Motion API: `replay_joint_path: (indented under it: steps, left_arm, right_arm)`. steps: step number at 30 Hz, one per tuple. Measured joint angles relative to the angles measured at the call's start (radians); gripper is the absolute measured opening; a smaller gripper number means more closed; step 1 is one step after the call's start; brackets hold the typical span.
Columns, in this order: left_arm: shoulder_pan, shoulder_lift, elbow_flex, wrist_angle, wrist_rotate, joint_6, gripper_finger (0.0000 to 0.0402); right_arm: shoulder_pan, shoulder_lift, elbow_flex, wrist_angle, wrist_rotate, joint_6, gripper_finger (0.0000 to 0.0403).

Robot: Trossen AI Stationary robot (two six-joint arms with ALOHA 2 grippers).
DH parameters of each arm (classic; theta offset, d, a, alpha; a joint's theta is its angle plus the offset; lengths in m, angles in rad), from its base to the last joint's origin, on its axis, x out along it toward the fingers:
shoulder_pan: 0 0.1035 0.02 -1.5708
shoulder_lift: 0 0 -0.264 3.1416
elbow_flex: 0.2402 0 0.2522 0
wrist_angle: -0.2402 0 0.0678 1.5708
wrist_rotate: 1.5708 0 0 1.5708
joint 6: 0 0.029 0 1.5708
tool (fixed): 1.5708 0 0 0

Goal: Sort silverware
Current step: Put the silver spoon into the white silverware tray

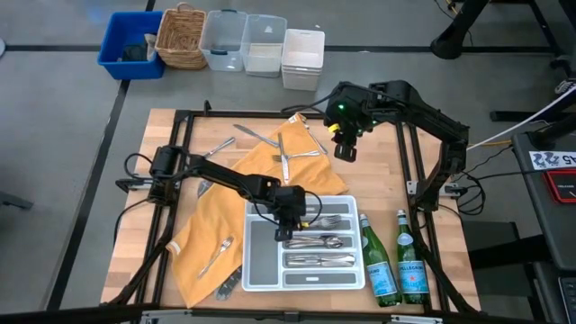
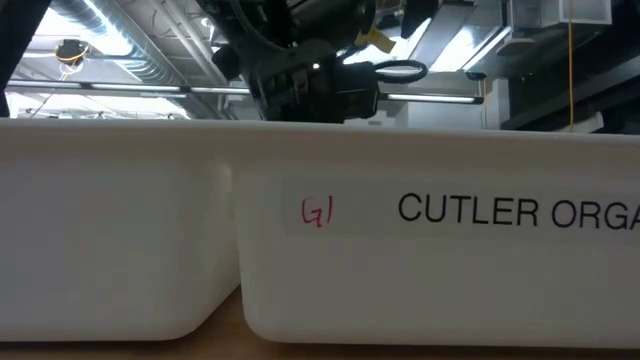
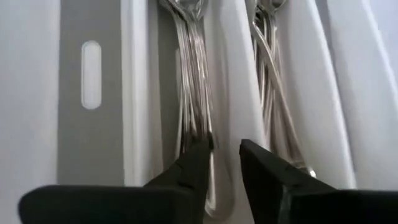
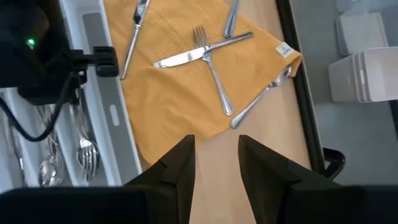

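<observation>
left end effector (image 3: 224,155) fingers parted over tray (image 1: 261,270) | silverware (image 1: 317,241) slim, shiny | right end effector (image 4: 214,155) open

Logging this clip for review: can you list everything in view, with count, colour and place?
Loose silverware: about seven, silver, scattered on the cloth.
Sorted silverware: count unclear, silver, in the tray's slots.
Tray: one, white with grey floors, table's near edge.
Cloth: one, orange, across the wooden table.
Bottles: two, green, right of the tray.
Bins: several, blue, clear and white, plus a wicker basket, on the floor beyond.
Left gripper: open, over the tray.
Right gripper: open, above the table right of the cloth's far end.
</observation>
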Motion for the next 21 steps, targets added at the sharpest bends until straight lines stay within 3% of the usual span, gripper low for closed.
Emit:
replay_joint_path:
  steps: [11, 21]
  left_arm:
    - [0.060, -0.160, 0.000, -0.094, -0.001, -0.047, 0.0079]
    - [0.146, -0.383, 0.000, -0.227, -0.008, 0.079, 0.0062]
  right_arm:
    - [-0.001, 0.009, -0.082, 0.095, 0.041, 0.044, 0.0124]
    - [-0.002, 0.008, -0.405, 0.394, 0.054, -0.075, 0.0124]
